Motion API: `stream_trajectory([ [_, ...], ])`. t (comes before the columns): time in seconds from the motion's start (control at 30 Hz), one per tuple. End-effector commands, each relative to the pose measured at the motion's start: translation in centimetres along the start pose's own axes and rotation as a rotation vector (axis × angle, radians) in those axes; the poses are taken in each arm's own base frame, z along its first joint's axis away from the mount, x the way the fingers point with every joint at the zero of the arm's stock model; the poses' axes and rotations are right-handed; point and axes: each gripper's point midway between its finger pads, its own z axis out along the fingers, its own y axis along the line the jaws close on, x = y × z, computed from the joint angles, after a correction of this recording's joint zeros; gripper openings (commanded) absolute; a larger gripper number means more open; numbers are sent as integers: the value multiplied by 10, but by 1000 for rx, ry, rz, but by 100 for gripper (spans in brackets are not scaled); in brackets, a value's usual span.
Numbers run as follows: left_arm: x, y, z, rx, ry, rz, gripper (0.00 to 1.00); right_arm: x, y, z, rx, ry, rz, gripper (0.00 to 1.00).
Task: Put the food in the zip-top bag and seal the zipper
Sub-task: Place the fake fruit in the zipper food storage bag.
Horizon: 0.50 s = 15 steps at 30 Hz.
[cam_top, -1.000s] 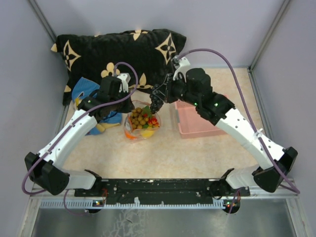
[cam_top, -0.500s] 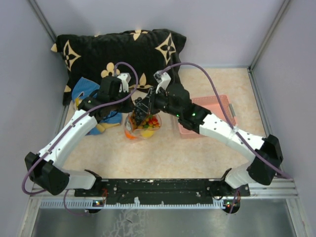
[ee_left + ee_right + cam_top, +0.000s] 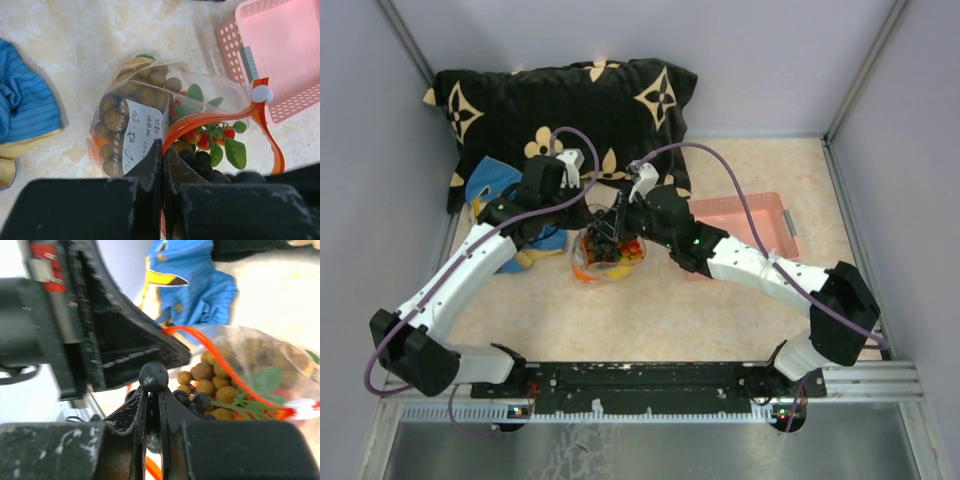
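Zipper pinched tight in my left jaws; right jaws clamp dark grapes at the zip-top bag mouth.

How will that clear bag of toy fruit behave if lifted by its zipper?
Likely floppy: the zip-top bag looks crinkled and its zipper curves away from the left gripper pinching it. Probably bottom-heavy: the brown balls crowd its closed end.

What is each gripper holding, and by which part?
Left gripper is shut on the zip-top bag at its zipper strip. Right gripper pinches a dark grape cluster by its top ball, at the bag's mouth.
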Motion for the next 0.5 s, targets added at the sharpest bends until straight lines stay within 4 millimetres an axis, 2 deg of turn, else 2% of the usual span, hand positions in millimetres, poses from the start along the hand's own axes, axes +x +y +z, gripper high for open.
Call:
stream_trajectory([
  [0.0,-11,-3,-9,13,-57,-1,0,-5,-23,-1,132,-47,-52,14],
  [0.23,-9,-2,-8,12,-54,-1,0,1,-53,-8,289,41,-125,45],
  [0.37,-10,-4,-9,20,-56,-2,0,-12,-46,-13,298,62,-186,56],
  [0.47,-12,-4,-10,21,-58,-2,0,-28,-37,-22,296,66,-236,57],
])
